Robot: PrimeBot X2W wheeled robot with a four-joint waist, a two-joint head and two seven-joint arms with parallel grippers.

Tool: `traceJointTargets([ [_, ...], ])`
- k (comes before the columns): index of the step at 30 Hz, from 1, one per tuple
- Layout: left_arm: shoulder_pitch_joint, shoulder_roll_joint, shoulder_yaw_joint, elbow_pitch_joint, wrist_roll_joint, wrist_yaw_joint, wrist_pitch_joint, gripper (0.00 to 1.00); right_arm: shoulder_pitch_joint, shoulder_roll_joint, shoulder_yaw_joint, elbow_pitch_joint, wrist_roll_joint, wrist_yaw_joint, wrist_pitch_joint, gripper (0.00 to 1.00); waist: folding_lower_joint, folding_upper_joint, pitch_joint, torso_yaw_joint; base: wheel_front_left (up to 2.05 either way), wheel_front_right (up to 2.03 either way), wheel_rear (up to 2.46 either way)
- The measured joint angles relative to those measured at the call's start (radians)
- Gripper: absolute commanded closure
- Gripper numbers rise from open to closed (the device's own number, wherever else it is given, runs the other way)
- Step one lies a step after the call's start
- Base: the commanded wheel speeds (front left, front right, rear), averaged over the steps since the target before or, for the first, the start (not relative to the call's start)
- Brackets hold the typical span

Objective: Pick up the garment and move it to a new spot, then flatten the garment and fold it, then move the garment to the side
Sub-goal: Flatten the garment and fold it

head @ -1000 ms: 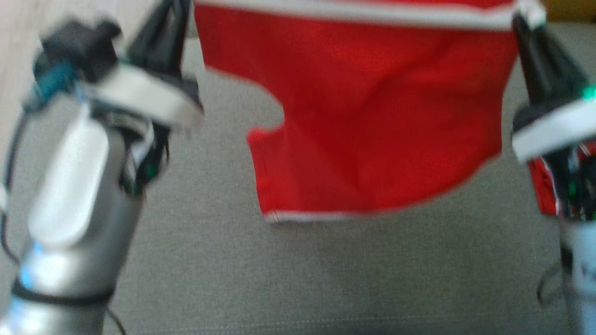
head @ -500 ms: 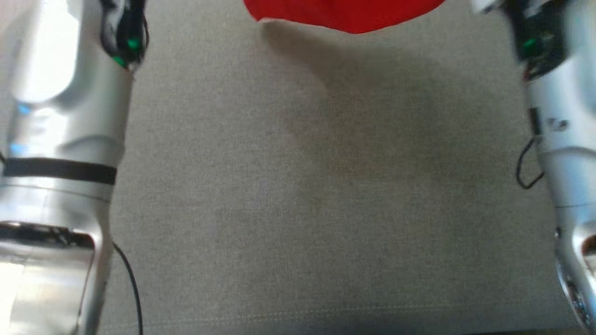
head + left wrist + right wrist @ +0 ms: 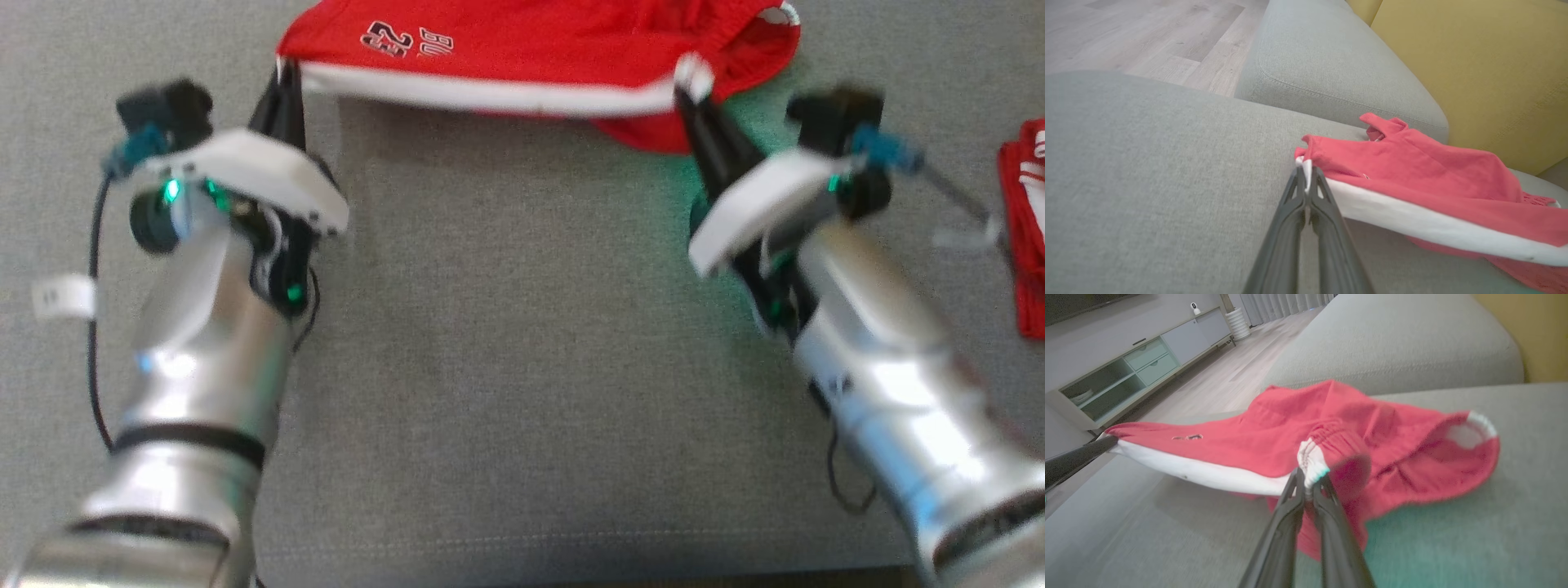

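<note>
The garment [image 3: 531, 49] is a pair of red shorts with a white stripe and white printed lettering, stretched between both grippers at the far side of the grey sofa seat [image 3: 506, 343]. My left gripper [image 3: 283, 72] is shut on its left corner; in the left wrist view the fingertips [image 3: 1306, 179] pinch the white edge of the garment [image 3: 1412, 171]. My right gripper [image 3: 690, 86] is shut on the white elastic corner, seen pinched in the right wrist view [image 3: 1308, 477]. The rest of the garment [image 3: 1372, 437] droops onto the cushion behind the held edge.
Another red and white cloth [image 3: 1024, 237] lies at the right edge of the seat. A white tag [image 3: 61, 296] hangs from the left arm's cable. A grey armrest [image 3: 1331, 69] and yellow back cushion [image 3: 1474, 69] bound the seat; a TV cabinet [image 3: 1139, 363] stands across the wooden floor.
The head camera has swung a lot between frames. The garment, first hanging high between the raised grippers, is now lowered, with its far part resting on the seat.
</note>
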State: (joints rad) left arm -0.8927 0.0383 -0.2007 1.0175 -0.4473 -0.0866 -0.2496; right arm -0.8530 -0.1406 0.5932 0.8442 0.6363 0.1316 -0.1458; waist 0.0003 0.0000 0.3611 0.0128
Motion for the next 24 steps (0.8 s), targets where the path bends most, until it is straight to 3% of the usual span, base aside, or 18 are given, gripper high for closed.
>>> traceJointTargets([
  [6, 0.215, 0.010, 0.034, -0.153, 0.037, -0.011, 0.000, 1.00, 0.186, -0.057, 0.053, -0.133, 0.053, 0.000, -0.046, 1.00, -0.0003, 0.0000, -0.025, -0.003, 0.00, 0.00, 0.00],
  [12, 0.487, 0.027, 0.072, -0.338, 0.068, -0.001, 0.000, 1.00, 0.404, -0.116, 0.017, -0.323, 0.064, 0.000, -0.054, 1.00, -0.0003, 0.0001, -0.084, -0.005, 0.00, 0.00, 0.00],
  [16, 0.654, 0.027, 0.073, -0.445, 0.069, 0.011, 0.002, 1.00, 0.579, -0.128, -0.060, -0.443, 0.037, 0.000, 0.002, 1.00, -0.0003, 0.0001, -0.136, -0.002, 0.00, 0.00, 0.00],
  [24, 0.919, 0.053, 0.072, -0.743, 0.073, 0.093, 0.123, 1.00, 0.889, -0.094, -0.218, -0.715, -0.061, 0.000, 0.196, 1.00, -0.0003, 0.0001, -0.229, 0.003, 0.00, 0.00, 0.00],
])
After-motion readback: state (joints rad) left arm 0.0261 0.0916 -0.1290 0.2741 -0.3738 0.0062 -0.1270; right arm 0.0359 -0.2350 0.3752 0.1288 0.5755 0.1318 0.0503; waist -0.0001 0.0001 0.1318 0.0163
